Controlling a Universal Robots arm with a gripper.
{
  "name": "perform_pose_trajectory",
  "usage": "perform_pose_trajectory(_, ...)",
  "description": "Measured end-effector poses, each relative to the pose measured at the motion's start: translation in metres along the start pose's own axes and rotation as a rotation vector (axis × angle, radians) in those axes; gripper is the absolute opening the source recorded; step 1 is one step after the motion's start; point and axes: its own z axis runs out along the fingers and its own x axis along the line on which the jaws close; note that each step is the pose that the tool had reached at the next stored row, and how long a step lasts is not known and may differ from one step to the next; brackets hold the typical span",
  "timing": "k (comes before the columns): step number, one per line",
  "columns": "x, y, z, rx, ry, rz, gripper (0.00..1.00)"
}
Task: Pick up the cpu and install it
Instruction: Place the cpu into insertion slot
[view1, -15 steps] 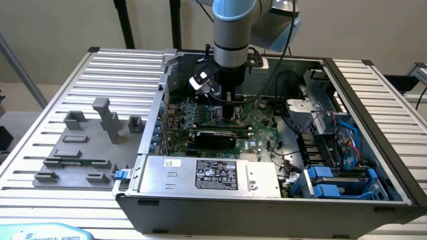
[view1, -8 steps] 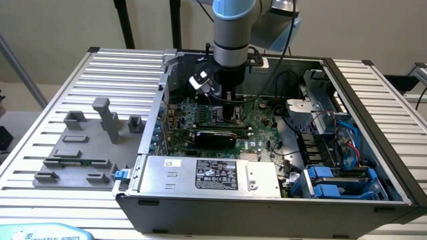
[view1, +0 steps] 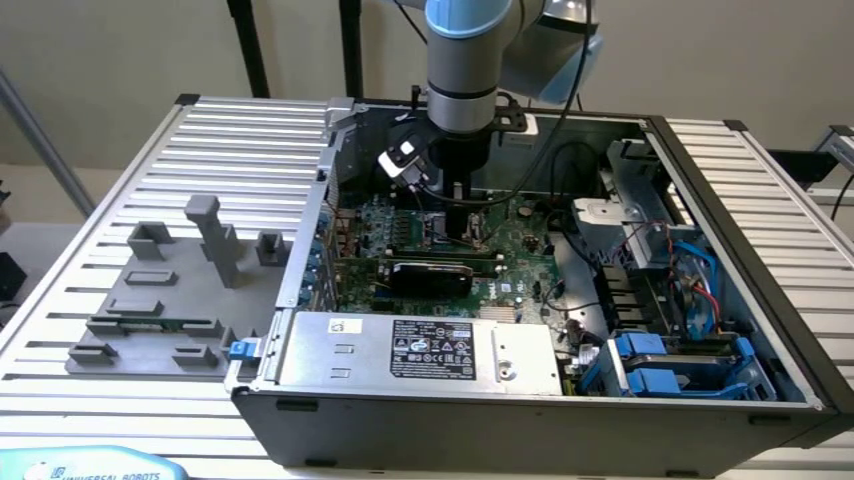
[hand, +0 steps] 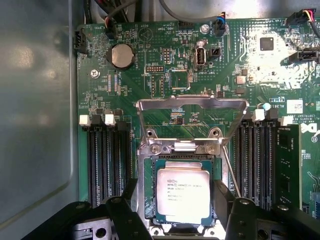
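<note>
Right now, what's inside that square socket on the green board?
The cpu, silvery top up, lies in the socket, whose metal hold-down frame is flipped open. Whatever lies under the chip is covered.

Exterior high, oblique; wrist close overhead (motherboard (view1: 527, 262) (hand: 150, 55) shared).

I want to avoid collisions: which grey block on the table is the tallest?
The narrow upright post with a square cap, standing between two shorter blocks; every other grey block is clearly lower.
</note>
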Motion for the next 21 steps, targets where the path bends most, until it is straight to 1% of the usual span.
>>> perform_pose_trajectory(4, 0.0000, 0.0000, -0.0003, -0.0001, -0.0052, -0.001, 0.69)
perform_pose_trajectory(7, 0.0000, 0.0000, -0.0004, -0.0004, -0.0128, -0.002, 0.69)
perform_pose_trajectory(8, 0.0000, 0.0000, -0.0005, -0.0004, -0.0136, -0.002, 0.69)
perform_pose_trajectory(14, 0.0001, 0.0000, -0.0004, -0.0005, -0.0133, -0.002, 0.69)
perform_pose_trajectory(15, 0.0001, -0.0001, -0.0004, -0.0004, -0.0123, -0.002, 0.69)
perform_pose_trajectory(17, 0.0001, 0.0000, -0.0005, -0.0001, -0.0069, -0.002, 0.69)
perform_pose_trajectory(18, 0.0000, -0.0001, -0.0004, 0.0000, -0.0029, -0.002, 0.69)
perform_pose_trajectory(21, 0.0000, -0.0002, -0.0005, 0.0006, 0.0115, -0.001, 0.69)
